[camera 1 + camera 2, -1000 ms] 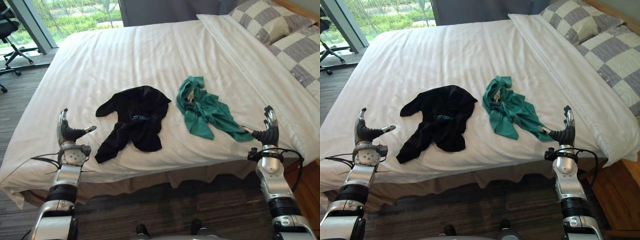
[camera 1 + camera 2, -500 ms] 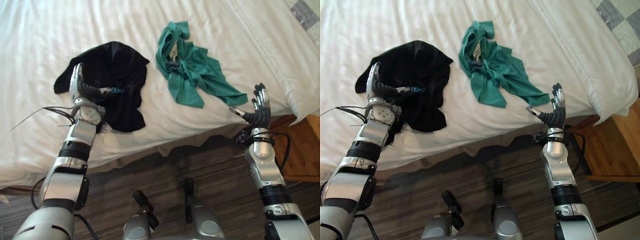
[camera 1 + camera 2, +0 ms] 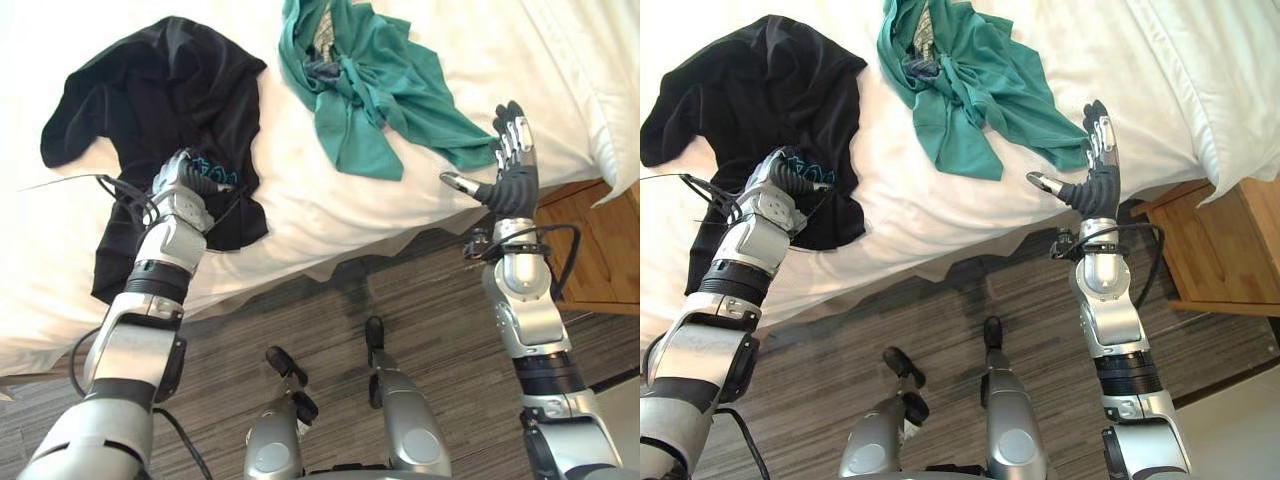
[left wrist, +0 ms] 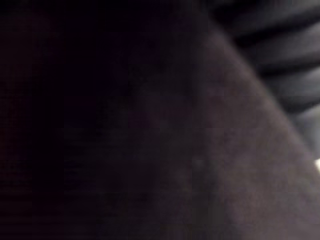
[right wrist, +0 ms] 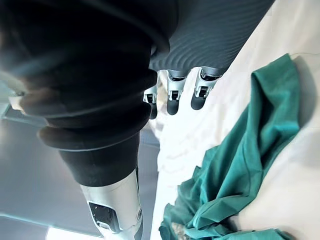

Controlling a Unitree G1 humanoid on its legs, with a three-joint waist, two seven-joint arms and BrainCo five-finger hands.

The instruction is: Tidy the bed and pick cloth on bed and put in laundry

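Black cloth [image 3: 170, 80] lies spread on bed [image 3: 300, 210] near edge, left side, not lifted. Left hand [image 3: 180, 195] now rests on its lower part, down from above bed edge a second ago. Left wrist view dark with cloth, so can't tell if fingers closed on it. Likely grasp of first cloth starting; laundry step far off. Green cloth [image 3: 380, 90] crumpled just right of black, untouched. Right hand [image 3: 513, 180] still upright by its tip, fingers [image 5: 172, 97] straight, spread, holding nothing. Whole view shifted: camera moved, cloths didn't. Small teal print [image 3: 210, 165] on black cloth, unreadable.
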